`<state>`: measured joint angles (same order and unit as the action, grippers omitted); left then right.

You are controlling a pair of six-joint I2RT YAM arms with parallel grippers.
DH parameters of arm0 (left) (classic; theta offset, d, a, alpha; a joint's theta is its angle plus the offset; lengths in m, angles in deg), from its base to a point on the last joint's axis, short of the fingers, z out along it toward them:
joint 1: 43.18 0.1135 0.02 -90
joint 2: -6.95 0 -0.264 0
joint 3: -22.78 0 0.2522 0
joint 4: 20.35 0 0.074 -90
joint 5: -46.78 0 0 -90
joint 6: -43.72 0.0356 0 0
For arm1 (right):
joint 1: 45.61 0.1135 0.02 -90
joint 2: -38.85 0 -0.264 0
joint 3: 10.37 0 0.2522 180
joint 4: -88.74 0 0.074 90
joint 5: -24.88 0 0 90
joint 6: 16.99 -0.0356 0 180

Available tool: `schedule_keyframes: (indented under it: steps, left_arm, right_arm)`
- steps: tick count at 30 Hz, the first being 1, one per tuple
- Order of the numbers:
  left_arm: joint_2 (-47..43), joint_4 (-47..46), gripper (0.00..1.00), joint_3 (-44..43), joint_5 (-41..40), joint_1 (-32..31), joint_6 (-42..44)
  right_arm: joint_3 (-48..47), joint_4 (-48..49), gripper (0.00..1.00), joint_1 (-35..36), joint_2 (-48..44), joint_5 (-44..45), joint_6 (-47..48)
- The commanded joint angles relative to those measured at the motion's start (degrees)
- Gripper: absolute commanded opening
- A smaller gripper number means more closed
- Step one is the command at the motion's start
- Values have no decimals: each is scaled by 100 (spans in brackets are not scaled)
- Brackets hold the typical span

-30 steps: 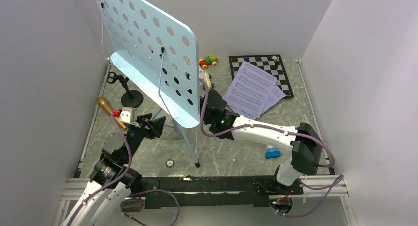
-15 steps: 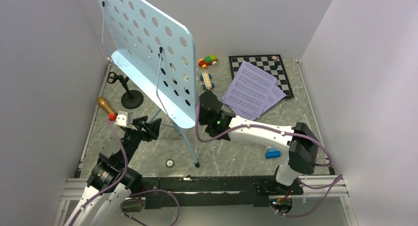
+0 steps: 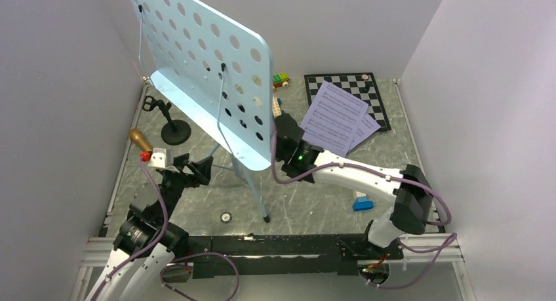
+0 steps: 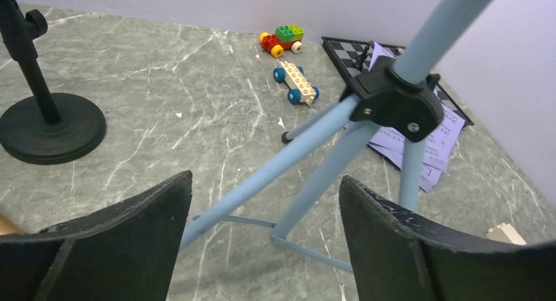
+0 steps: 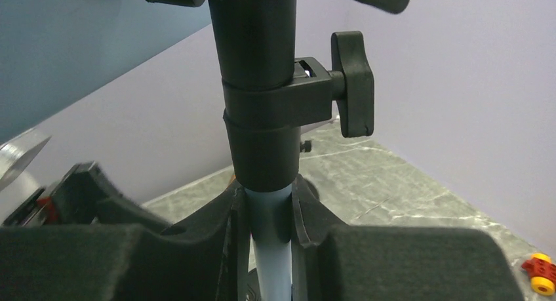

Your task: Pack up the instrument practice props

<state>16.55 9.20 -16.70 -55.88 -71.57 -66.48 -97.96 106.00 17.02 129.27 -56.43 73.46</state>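
Grey marbled worktop (image 3: 308, 202), boxed in by pale walls. Standing left of centre on it, a light-blue music stand (image 3: 197, 58), hole-punched desk raised high and tilted, tripod legs (image 4: 308, 163) spread on the stone. Clamped by the right gripper (image 5: 265, 216) on the light-blue pole (image 5: 272, 265), just under the black collar (image 5: 259, 117) with its side knob (image 5: 353, 83). Dark fingers (image 5: 311, 225) pressed against the tube from both sides. From above, that gripper mostly hidden behind the lower edge of the desk.

Left gripper (image 4: 265, 206) spread wide and holding nothing, well above the worktop, facing the tripod legs and apart from them.

Just left of that gripper, a gold-brown microphone (image 3: 139, 139) lying on the worktop. Beyond it, near the left wall, a small black mic stand (image 4: 49, 124) upright on its round base. Right of the music stand, white sheet-music pages (image 3: 334, 120) lying flat, overlapping the near left corner of a black-and-white chessboard (image 3: 357, 84) at the back.

Near the back wall, a colourful toy car (image 4: 282, 40), with a white wheeled brick plate (image 4: 298, 84) just in front of it. Close beside the right arm, a small blue block (image 3: 362, 204). Near the front foot of the tripod, a small round disc (image 3: 226, 216).
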Motion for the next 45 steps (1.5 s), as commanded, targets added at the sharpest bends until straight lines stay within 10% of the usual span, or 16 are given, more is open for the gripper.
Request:
schedule_keyframes:
  steps: [1,20,45]
  left_arm:
    - [25,-296,90,-223,-210,-17,182]
    - [1435,-3083,97,688,2957,-27,-88]
    - [3833,-6518,86,1170,2764,-815,-476]
  right_arm:
    - [-38,-681,0,-648,-706,-1296,-740]
    - [1110,-1386,0,-2090,-1759,-4542,-965]
    - [2295,-760,0,-2471,-1596,-4765,-1607]
